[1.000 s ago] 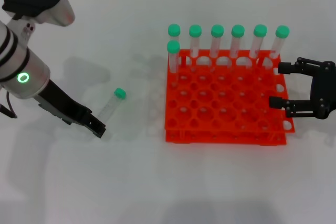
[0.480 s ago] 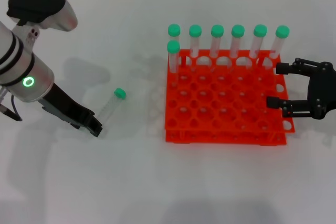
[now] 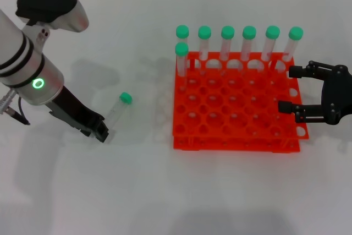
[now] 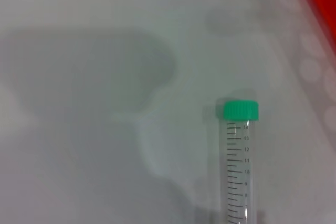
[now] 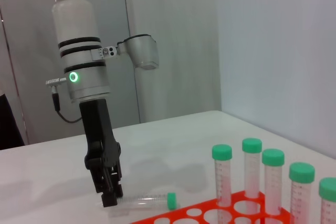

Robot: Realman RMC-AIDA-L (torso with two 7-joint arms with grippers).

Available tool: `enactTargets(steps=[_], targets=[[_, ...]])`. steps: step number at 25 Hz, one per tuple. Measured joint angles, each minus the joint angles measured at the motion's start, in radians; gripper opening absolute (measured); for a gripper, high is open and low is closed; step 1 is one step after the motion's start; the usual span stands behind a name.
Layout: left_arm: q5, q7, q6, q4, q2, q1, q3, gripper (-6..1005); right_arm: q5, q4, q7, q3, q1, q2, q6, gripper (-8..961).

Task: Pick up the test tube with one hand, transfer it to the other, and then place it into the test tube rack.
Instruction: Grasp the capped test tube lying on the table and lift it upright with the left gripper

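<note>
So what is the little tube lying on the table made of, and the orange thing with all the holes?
The test tube looks like clear plastic, though glass can't be ruled out: you see the table through it, and it has printed black measuring lines. Its green cap looks like matte plastic with ridged sides. The test tube rack looks like smooth, slightly glossy moulded plastic, one solid orange-red colour all over.

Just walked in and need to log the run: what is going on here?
The left gripper is down at the table by the bottom end of the loose test tube, which lies flat on the white table, not yet lifted. The right gripper waits with fingers open over the right edge of the orange test tube rack. Six capped tubes already stand along the rack's far side, with a seventh in front at the left end.
</note>
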Motion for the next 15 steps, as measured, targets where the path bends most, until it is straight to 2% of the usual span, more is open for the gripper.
enactTargets(steps=[15], targets=[[0.048, -0.064, -0.038, -0.032, -0.001, -0.023, 0.053, 293, 0.0, 0.0, 0.0, 0.0, -0.003, -0.001, 0.003, 871]])
